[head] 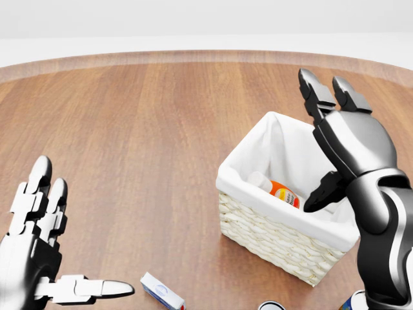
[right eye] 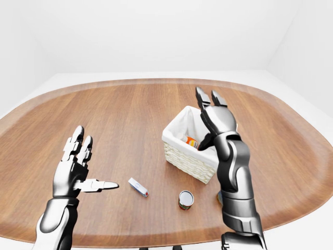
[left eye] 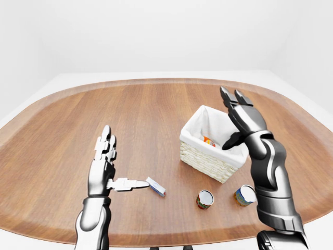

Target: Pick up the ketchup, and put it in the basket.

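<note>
The ketchup bottle (head: 279, 190), orange-red with a white cap, lies on its side inside the white-lined wicker basket (head: 271, 236), right of the table's middle. My right hand (head: 335, 139) is open and empty, fingers spread, raised over the basket's right side. My left hand (head: 48, 248) is open and empty at the lower left of the head view, thumb pointing right, above the wooden table (left eye: 104, 114).
A small white and blue box (left eye: 156, 186) lies just right of my left thumb. Two cans (left eye: 205, 199) (left eye: 244, 195) lie on the table below the basket, near the table's bottom edge in the left-eye view.
</note>
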Controlling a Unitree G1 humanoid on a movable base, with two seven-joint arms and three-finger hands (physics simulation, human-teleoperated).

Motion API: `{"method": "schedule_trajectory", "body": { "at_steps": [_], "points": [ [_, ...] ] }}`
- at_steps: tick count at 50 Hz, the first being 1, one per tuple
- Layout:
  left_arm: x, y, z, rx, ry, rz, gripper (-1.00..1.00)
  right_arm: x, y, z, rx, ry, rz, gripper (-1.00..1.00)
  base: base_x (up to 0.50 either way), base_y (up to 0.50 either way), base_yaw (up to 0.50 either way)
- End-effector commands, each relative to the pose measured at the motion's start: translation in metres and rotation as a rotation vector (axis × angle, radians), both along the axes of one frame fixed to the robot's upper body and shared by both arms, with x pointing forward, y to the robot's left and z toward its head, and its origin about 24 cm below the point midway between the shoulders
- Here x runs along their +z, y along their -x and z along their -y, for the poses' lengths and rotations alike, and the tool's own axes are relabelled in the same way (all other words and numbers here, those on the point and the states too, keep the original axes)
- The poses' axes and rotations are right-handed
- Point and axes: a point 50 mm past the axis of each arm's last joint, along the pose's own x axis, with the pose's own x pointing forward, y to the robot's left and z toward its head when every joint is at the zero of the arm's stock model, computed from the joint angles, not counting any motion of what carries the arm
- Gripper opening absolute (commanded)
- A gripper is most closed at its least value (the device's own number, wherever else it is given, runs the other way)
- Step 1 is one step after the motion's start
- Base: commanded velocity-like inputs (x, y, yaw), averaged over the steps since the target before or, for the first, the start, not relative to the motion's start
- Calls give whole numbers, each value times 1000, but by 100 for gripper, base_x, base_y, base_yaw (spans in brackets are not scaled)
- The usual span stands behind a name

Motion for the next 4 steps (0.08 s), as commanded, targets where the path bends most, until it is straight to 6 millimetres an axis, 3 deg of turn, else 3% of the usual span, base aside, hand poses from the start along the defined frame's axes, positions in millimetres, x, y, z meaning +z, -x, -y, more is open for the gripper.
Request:
{"method": "schedule_trajectory", "body": {
  "at_steps": [1,4],
  "points": [
    [1,1,0,2,-1,2,100,27,48,-8,54,14,82,100,0,0,0],
    [2,1,0,3,-3,3,100,37,60,-8,60,29,112,100,0,0,0]
  ]
}}
